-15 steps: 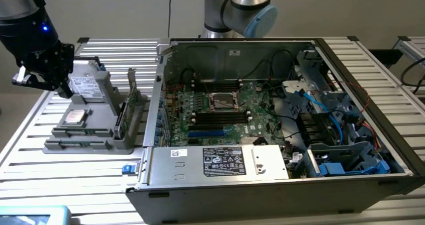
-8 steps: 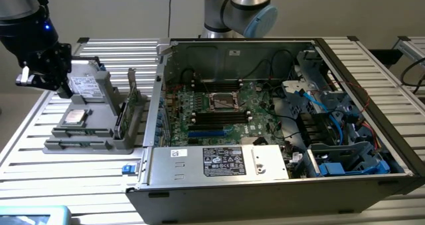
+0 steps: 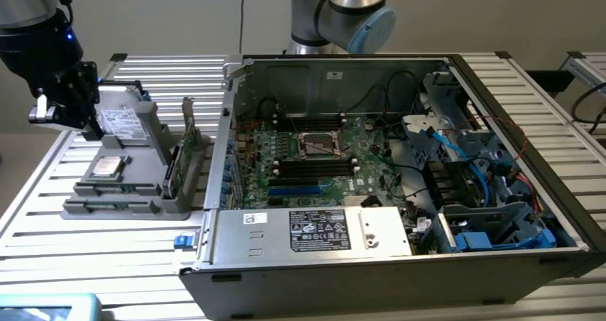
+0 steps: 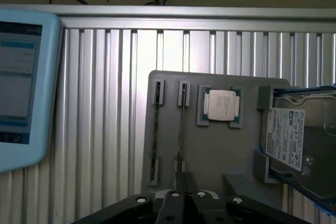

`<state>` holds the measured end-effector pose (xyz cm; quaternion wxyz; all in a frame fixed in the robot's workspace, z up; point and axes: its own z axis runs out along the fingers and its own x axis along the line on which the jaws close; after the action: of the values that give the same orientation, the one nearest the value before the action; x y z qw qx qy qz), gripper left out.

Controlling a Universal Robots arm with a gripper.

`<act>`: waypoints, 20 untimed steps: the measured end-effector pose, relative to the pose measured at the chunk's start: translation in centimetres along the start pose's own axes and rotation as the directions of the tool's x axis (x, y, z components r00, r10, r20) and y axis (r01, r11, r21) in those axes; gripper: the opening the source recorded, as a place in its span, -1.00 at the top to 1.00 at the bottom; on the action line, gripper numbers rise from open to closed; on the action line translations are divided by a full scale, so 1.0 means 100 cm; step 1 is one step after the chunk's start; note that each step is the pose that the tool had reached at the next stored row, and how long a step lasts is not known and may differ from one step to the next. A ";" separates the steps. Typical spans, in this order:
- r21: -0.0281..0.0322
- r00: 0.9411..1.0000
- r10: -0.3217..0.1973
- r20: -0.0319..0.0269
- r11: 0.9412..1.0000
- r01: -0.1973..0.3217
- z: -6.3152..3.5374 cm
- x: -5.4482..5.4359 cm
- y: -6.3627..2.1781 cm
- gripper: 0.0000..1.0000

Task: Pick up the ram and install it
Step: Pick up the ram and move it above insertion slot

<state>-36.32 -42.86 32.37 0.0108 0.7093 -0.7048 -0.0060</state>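
Observation:
Two ram sticks stand on edge in slots of the grey parts holder (image 4: 210,150), one (image 4: 156,129) farther from the processor and one (image 4: 181,129) beside it. In the exterior view they show as thin dark strips (image 3: 116,188) near the holder's (image 3: 142,197) front. My gripper (image 3: 92,129) hangs above the holder, to one side of the hard drive, at the exterior view's left. In the wrist view its fingers (image 4: 185,182) are pressed together with nothing between them, in line with the nearer ram stick and above it.
The holder also carries a processor (image 4: 220,103), a hard drive (image 4: 296,135) and an upright green card with a bracket (image 3: 189,133). An open computer case (image 3: 530,264) with the motherboard (image 3: 313,158) and its black slots lies at the exterior view's right. A tablet (image 4: 21,77) lies on the slatted table.

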 end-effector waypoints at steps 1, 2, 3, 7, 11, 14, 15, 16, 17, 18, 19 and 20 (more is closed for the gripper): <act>0.000 1.000 0.000 0.000 1.000 0.000 0.0000 0.000 0.0000 0.79; 0.000 1.000 0.000 0.000 1.000 0.000 0.0000 0.000 0.0000 0.79; 0.000 1.000 0.000 0.000 1.000 0.000 0.0000 0.000 0.0000 0.76; 0.000 1.000 0.000 0.000 1.000 0.000 0.0000 0.000 0.0004 0.52; 0.000 1.000 0.000 0.000 1.000 0.000 0.0026 0.000 0.0047 0.27; 0.000 1.000 0.000 0.000 1.000 0.000 0.0079 0.000 0.0060 0.27; 0.000 1.000 0.000 0.000 1.000 0.000 0.0098 0.000 0.0062 0.27; 0.000 1.000 0.000 0.000 1.000 0.000 0.0116 0.000 0.0063 0.27; 0.000 1.000 0.000 0.000 1.000 0.000 0.0135 0.000 0.0063 0.27; 0.000 1.000 0.000 0.000 1.000 0.000 0.0153 0.001 0.0063 0.27; 0.000 1.000 0.000 0.000 1.000 0.000 0.0171 0.003 0.0064 0.27; 0.000 1.000 0.000 0.000 1.000 0.000 0.0190 0.005 0.0063 0.27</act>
<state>-36.99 -43.33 30.50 0.0109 0.7093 -0.7048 -0.0060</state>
